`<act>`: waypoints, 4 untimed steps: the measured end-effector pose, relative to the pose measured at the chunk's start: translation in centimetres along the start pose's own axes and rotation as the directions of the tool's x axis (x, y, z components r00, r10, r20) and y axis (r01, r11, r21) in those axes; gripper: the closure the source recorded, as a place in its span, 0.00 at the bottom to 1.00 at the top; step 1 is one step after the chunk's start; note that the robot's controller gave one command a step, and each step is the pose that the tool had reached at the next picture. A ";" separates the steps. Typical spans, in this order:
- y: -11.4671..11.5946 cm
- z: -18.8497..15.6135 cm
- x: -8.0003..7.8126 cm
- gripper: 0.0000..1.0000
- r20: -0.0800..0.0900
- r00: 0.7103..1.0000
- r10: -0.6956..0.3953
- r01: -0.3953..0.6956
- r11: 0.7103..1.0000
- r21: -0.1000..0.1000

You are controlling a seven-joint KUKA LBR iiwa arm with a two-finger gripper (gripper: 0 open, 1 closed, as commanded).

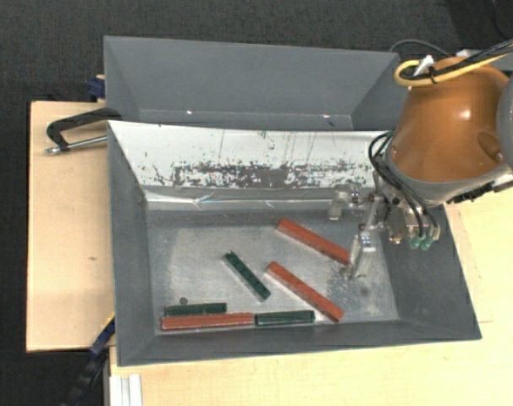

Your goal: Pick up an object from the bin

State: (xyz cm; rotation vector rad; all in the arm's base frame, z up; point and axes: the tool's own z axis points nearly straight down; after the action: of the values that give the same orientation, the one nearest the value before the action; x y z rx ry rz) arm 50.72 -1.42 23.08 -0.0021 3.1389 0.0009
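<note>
A grey metal bin (128,227) is seen from above, its back wall marked with dark scuffs along a bright band. From the right, the arm is brought in over the bin's right-hand rim, and its wrist is covered by a large orange cover (447,134) with cables looped around it.

Below the cover, the gripper (358,265) is lowered to the floor of the bin in the right half. How far it is opened cannot be told, and nothing can be made out as held in it.

The gripper is placed at the right-hand end of an orange-red flat bar (307,237), which lies slanted from upper left to lower right in the middle-right of the floor. Whether the bar is touched cannot be told.

A second orange-red bar (302,291) is laid just below it at much the same slant, near the gripper but apart from it. A third orange-red bar (207,320) is set along the front wall, end to end with a dark green bar (284,317) on its right. Another dark green bar (195,309) is found just above the third one, and a slanted dark green bar (245,276) lies in the middle of the floor.
</note>
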 end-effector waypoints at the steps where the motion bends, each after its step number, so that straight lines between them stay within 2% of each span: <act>1: 0.0 0.0 0.0 0.00 0.000 1.000 0.000 0.000 1.000 0.000; 2: -1.8 5.5 -1.1 0.00 0.006 0.999 -0.035 0.035 0.999 0.001; 3: 2.3 12.3 -2.1 0.00 0.004 1.000 0.004 -0.004 1.000 0.001; 4: 3.5 15.1 -1.7 0.00 -0.005 0.989 -0.145 0.145 0.989 -0.005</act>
State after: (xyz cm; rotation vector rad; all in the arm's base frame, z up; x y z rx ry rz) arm 52.45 2.10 8.00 -0.2309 3.1359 0.0085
